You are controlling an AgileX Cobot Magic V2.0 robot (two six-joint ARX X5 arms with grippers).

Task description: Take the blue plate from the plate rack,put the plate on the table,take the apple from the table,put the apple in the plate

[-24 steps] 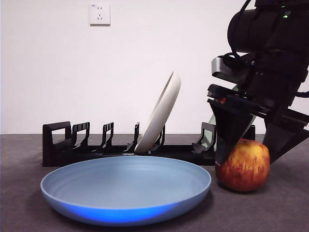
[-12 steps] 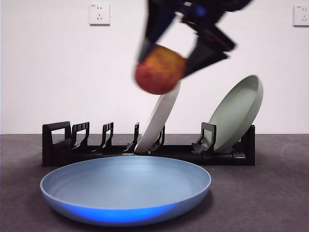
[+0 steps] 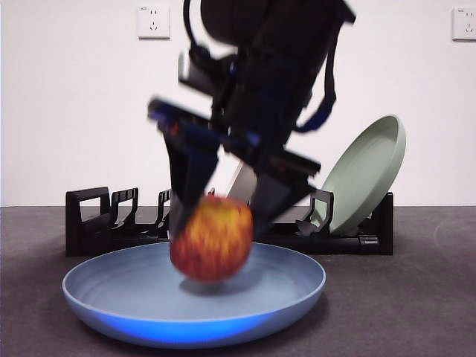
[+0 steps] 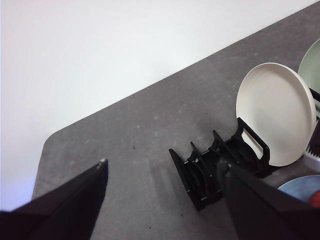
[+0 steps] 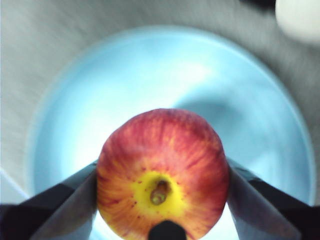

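Observation:
The blue plate (image 3: 149, 297) lies flat on the table (image 3: 416, 312) in front of the plate rack (image 3: 97, 223). My right gripper (image 3: 216, 223) is shut on the apple (image 3: 212, 238) and holds it low over the plate's middle, just above its floor. In the right wrist view the apple (image 5: 161, 170) sits between the two jaws, stem dimple up, with the blue plate (image 5: 165, 75) beneath it. My left gripper (image 4: 165, 190) is open and empty, high over the rack's handle end (image 4: 220, 165).
A cream-white plate (image 4: 275, 112) stands upright in the rack, mostly hidden by the arm in the front view. A sage-green plate (image 3: 364, 175) leans at the rack's right end. A wall with sockets (image 3: 153, 21) stands behind.
My right gripper has lifted the apple off the table at the right, carried it left over the rack and lowered it to just above the blue plate's middle.

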